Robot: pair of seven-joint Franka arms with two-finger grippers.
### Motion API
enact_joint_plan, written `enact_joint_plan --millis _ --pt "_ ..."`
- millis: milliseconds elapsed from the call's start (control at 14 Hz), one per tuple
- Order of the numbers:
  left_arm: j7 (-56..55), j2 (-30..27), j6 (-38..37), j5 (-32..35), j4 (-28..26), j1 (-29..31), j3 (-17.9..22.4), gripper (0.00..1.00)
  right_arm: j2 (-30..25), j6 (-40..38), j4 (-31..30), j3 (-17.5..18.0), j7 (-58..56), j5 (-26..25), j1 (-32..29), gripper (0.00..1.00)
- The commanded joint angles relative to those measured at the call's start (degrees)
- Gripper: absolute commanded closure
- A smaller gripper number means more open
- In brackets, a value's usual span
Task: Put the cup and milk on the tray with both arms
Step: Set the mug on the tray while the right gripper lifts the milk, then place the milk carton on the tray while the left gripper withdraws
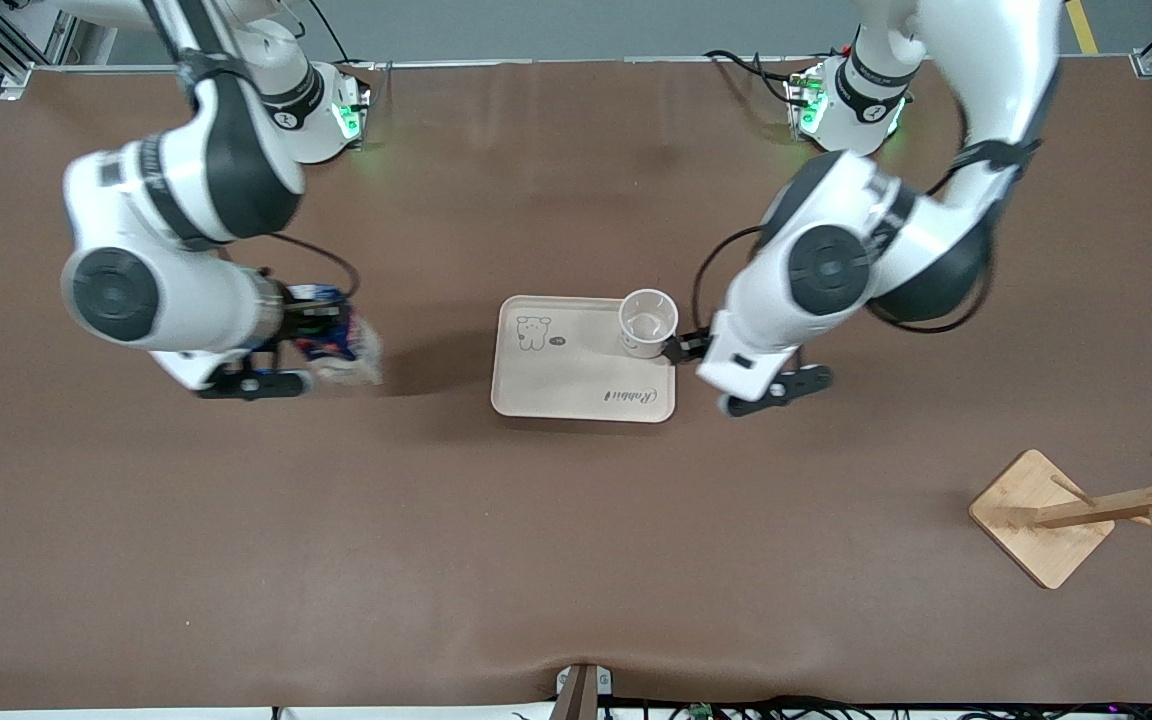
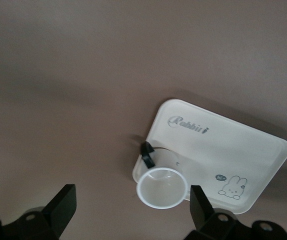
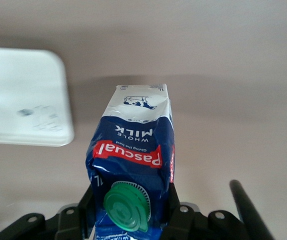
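The white cup stands upright on the cream tray, at the tray's corner toward the left arm's end. Its black handle shows in the left wrist view. My left gripper is open well above the cup's height. In the left wrist view the cup appears between the gripper's spread fingers, close to one finger, on the tray. My right gripper is shut on the blue milk carton near its green cap, holding it over the table toward the right arm's end of the tray.
A wooden rack with pegs stands near the front camera at the left arm's end of the table. The brown table runs wide around the tray.
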Motion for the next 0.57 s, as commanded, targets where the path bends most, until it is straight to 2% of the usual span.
enact_joint_plan --millis 0,286,500 --pt "5.03 -4.99 -2.45 0.84 -1.11 4.70 -0.24 0.00 3.13 -0.75 4.45 -0.73 9.49 5.17 3.97 1.00" --pt "11.09 -9.39 -4.65 0.84 -1.11 10.76 -0.15 0.00 9.10 -0.14 11.39 -0.73 18.58 5.09 11.35 1.00" --pt "18.12 -11.94 -6.40 0.84 -1.11 16.29 -0.15 0.00 11.65 3.45 12.38 -0.82 21.04 4.83 15.40 1.00"
